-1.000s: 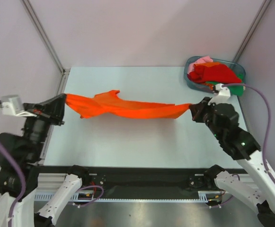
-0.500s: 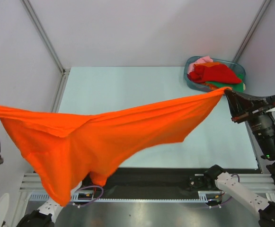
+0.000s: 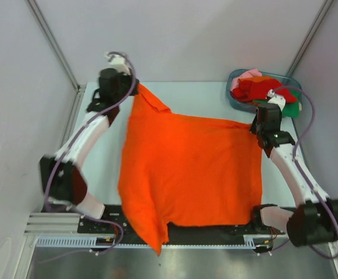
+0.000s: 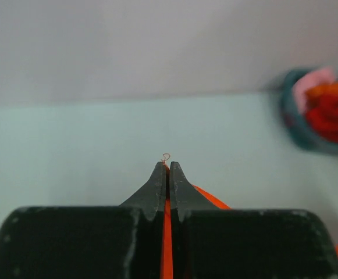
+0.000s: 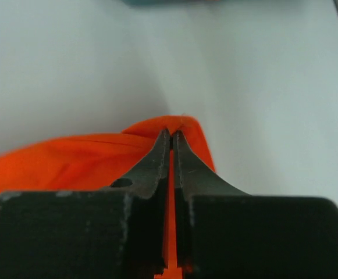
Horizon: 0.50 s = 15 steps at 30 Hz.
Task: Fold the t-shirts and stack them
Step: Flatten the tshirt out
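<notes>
The orange t-shirt point(image 3: 192, 174) hangs in the air over the tabletop point(image 3: 198, 99), its long axis running left to right and its near side past the near edge. The left hand point(image 3: 131, 88) and the right hand point(image 3: 254, 126) each pinch a far corner.

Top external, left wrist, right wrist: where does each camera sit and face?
Top external: above, behind the bases, looking down on table, left arm, right arm and the orange t-shirt between them.
Left wrist: looks along its shut jaws, pinching orange cloth, across the table toward the tub.
Right wrist: looks down its shut jaws, clamped on a shirt corner.
Shared: top and left wrist both show the tub.
</notes>
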Available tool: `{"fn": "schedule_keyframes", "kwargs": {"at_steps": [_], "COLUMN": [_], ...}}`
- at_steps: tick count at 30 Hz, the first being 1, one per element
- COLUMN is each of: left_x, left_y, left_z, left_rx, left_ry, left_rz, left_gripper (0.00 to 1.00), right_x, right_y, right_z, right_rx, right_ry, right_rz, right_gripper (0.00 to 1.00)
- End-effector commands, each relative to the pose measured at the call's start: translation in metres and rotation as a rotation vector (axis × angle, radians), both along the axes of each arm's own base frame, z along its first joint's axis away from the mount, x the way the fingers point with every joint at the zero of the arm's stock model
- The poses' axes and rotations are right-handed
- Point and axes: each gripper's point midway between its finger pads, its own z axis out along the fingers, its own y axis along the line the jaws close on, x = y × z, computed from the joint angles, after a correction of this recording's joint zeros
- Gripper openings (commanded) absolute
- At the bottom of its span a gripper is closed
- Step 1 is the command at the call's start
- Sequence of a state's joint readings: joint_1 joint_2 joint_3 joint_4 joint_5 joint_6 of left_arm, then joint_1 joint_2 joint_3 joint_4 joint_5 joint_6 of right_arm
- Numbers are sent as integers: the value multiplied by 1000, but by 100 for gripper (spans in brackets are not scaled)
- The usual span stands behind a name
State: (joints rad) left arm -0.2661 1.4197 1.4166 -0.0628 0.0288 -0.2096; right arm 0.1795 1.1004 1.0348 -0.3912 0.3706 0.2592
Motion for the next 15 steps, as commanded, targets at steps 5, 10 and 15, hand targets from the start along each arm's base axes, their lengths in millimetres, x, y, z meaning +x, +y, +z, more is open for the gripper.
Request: {"fn": "schedule_keyframes", "kwargs": {"at_steps": [5, 10, 15], "left_x": [115, 144, 149], "left_y": [-42, -73, -76], "left_z": [-128, -160, -162], "left_rx": [21, -47, -76], "left_ry": [119, 162, 173], "left_rz": [-49, -141, -121], "left_gripper": [0, 0, 0], "right_x": [50, 71, 82], "right_y": [-52, -67, -70], "right_z": [-102, -125, -138], "right_rx": [19, 16, 39], "right_ry": [86, 110, 132], "right_rz": [-135, -144, -126], "right_gripper": [0, 0, 0]}}
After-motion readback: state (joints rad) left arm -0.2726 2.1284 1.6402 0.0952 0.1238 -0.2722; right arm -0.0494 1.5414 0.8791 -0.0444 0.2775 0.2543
